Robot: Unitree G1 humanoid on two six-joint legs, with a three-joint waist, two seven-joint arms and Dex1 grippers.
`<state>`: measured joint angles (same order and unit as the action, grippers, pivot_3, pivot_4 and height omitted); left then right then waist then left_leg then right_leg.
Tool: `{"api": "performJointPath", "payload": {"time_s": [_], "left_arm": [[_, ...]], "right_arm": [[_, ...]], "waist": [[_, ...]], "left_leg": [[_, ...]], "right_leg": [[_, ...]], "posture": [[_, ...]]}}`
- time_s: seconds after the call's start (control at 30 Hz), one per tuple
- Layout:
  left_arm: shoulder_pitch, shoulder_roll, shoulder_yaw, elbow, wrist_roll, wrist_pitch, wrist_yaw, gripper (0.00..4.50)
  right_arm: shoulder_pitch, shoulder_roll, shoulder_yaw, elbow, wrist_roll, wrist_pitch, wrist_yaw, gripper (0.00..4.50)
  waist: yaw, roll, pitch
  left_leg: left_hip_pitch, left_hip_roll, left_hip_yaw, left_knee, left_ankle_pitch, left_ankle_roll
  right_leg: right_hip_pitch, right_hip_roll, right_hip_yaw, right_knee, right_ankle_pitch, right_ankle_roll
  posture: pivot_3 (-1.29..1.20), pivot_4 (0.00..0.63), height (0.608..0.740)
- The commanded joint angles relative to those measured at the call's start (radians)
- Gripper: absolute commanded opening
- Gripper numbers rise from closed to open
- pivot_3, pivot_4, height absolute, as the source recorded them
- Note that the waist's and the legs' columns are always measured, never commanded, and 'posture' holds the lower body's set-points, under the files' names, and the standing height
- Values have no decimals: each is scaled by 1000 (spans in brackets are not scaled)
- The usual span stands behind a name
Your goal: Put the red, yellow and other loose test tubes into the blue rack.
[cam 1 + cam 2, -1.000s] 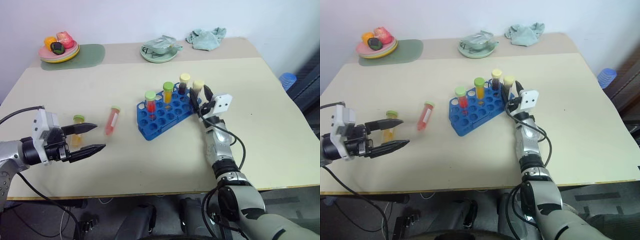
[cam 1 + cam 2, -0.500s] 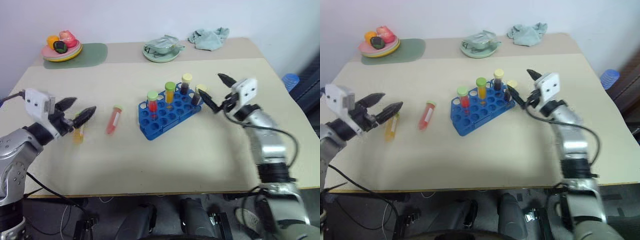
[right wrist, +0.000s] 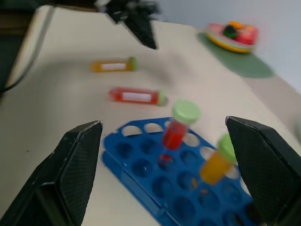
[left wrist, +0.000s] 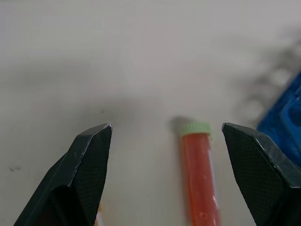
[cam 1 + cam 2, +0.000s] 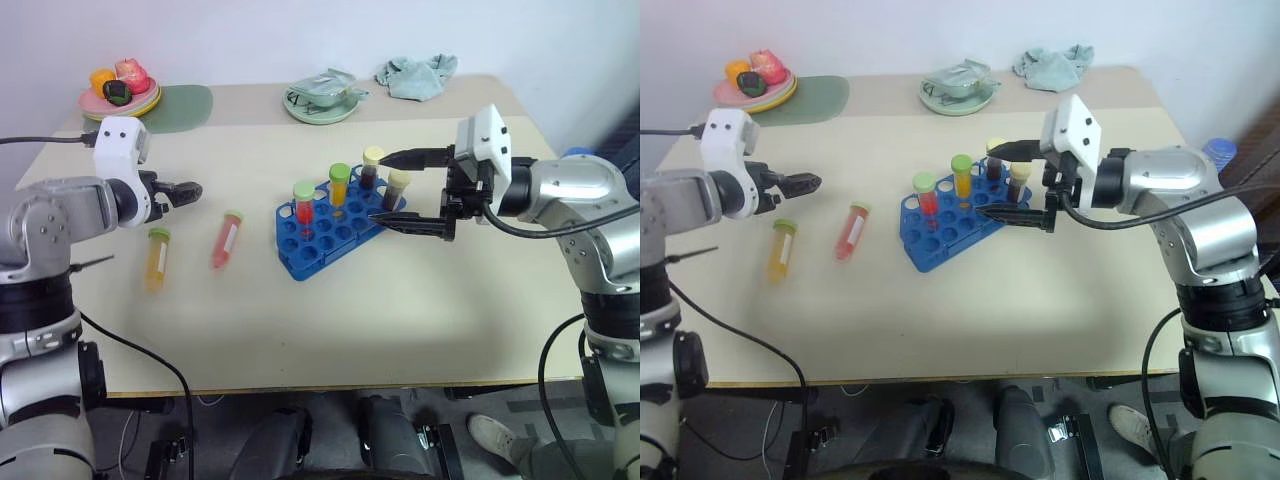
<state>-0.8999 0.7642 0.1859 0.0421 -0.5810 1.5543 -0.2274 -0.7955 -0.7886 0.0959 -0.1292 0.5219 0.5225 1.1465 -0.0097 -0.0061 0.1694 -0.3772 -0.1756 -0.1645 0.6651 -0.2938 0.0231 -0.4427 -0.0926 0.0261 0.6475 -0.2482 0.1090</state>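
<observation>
Two loose test tubes lie on the table left of the blue rack (image 5: pixel 322 236): a red one (image 5: pixel 226 240) and a yellow one (image 5: pixel 156 260), both green-capped. My left gripper (image 5: pixel 186 190) hovers open beyond the yellow tube, pointing toward the rack; in its wrist view the red tube (image 4: pixel 199 176) lies between the spread fingers (image 4: pixel 89 169). Several capped tubes stand in the rack, among them a red one (image 5: pixel 302 203) and an orange one (image 5: pixel 338 187). My right gripper (image 5: pixel 378 188) is open and empty, raised over the rack's right end and pointing left.
A plate of toy fruit (image 5: pixel 119 92) on a green mat (image 5: pixel 183 103), a green dish with a crumpled packet (image 5: pixel 321 98) and a teal cloth (image 5: pixel 416 75) sit along the far edge. A blue object (image 5: pixel 577 155) lies beyond the table's right edge.
Only the right gripper has risen. The right gripper rose above the rack's right end and swung round to point left. The left gripper moved forward, past the yellow tube.
</observation>
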Motion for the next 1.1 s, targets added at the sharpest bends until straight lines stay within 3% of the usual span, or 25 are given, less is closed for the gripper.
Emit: {"api": "performJointPath", "payload": {"time_s": [0.03, 0.47, 1.1], "left_arm": [[-106, 51, -60, 138, 64, 58, 7, 3820], [-260, 139, -194, 521, 183, 60, -18, 3820], [-239, -15, -120, 741, 329, 42, 26, 3820]], "right_arm": [[-51, 17, 7, 9, -18, -28, 35, 4280], [-53, 32, 15, 5, -43, -36, 118, 4280], [-48, 58, 14, -18, -42, -32, 148, 4280]], "waist": [[0, 0, 0], [-2, -1, 0], [-4, -2, 0]], "left_leg": [[0, 0, 0, 0, 0, 0], [-1, 0, 0, 1, 0, 0], [-3, 0, 0, 2, 0, -1]], "right_leg": [[0, 0, 0, 0, 0, 0], [-1, 0, 0, 1, 0, 0], [-3, 0, -1, 2, 0, 1]], "posture": [[0, 150, 740], [0, 150, 740], [0, 150, 740]]}}
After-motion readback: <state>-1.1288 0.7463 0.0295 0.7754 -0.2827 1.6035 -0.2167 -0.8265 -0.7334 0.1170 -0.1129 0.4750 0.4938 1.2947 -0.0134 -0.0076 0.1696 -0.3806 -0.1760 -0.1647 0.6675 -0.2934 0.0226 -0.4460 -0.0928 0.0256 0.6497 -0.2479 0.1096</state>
